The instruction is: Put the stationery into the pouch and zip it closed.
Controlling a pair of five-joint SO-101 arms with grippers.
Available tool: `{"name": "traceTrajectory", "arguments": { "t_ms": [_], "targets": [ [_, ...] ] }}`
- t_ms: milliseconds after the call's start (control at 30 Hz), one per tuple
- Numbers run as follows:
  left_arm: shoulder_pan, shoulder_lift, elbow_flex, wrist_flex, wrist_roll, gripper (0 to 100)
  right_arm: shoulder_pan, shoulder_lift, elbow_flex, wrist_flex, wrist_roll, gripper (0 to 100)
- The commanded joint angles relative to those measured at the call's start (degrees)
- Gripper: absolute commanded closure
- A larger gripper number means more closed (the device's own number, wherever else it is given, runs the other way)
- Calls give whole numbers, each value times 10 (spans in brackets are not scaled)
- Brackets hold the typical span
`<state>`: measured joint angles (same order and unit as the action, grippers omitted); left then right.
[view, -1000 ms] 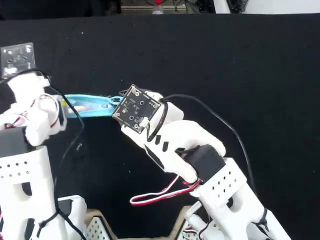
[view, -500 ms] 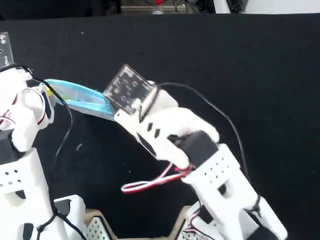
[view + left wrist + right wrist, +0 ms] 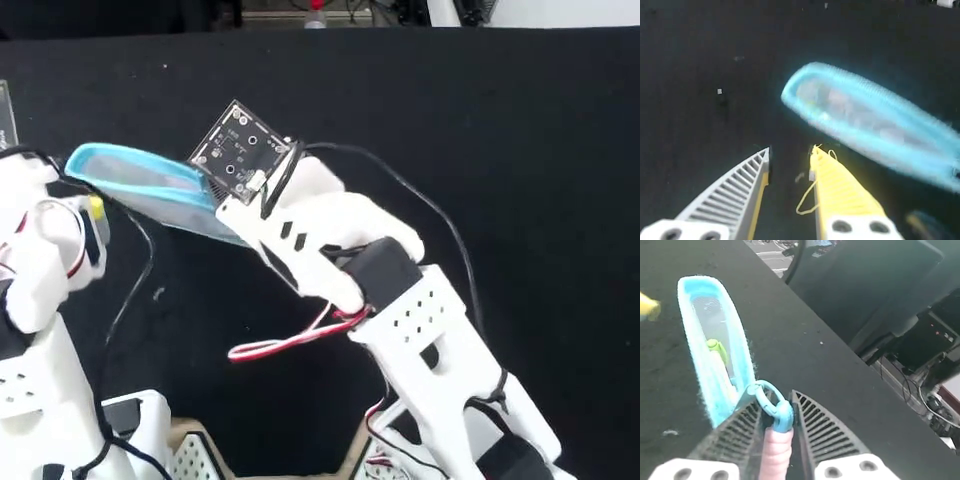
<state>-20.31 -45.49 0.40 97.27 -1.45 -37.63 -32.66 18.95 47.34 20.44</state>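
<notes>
The pouch (image 3: 140, 186) is light blue with mesh sides and hangs tilted above the black table (image 3: 480, 130). A green item (image 3: 715, 347) shows through the mesh of the pouch (image 3: 715, 365). My right gripper (image 3: 776, 399) is shut on the pouch's blue ring pull (image 3: 774, 399), with a pink piece (image 3: 775, 450) just under the ring. My left gripper (image 3: 790, 156) is open with nothing between its white and yellow fingers. It sits a little short of the rounded end of the pouch (image 3: 865, 120), apart from it. Its yellow finger (image 3: 95, 207) lies below the pouch's left end.
The right arm's body (image 3: 400, 300) stretches across the middle of the table, with a red and white cable loop (image 3: 280, 345) hanging off it. The left arm's white base (image 3: 40, 380) stands at the left edge. Room clutter lies beyond the table's far edge.
The right arm has lifted the pouch up and to the left, tilting it. The left gripper has come off the pouch's left end and drawn back toward the left edge.
</notes>
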Motion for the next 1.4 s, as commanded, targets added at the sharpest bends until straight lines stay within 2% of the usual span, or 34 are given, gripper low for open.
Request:
{"name": "traceTrajectory", "arguments": {
  "t_ms": [0,167,233,333,533,667,900,1000,1167,1367],
  "targets": [
    [-6,-2,-27,35,-56,863,32,1,-30,-13,-4,988],
    [2,4,11,31,-111,863,30,0,-16,-11,-5,988],
    [24,5,52,-11,-110,863,30,-2,-8,-11,-8,988],
    [40,-2,137,-130,-108,863,28,-9,6,-1,-8,988],
    [39,-2,258,-368,14,863,-31,-90,56,21,-4,988],
    [49,-2,286,-433,70,863,-62,-143,95,18,-4,988],
    [139,-2,275,-461,87,863,-70,-154,97,17,-4,988],
    [158,-2,276,-469,87,863,-66,-156,95,19,-4,988],
    [141,-14,271,-394,84,863,-41,-155,95,16,-3,988],
    [104,-122,277,-265,83,859,-4,-151,99,-41,-3,988]
  ]
}}
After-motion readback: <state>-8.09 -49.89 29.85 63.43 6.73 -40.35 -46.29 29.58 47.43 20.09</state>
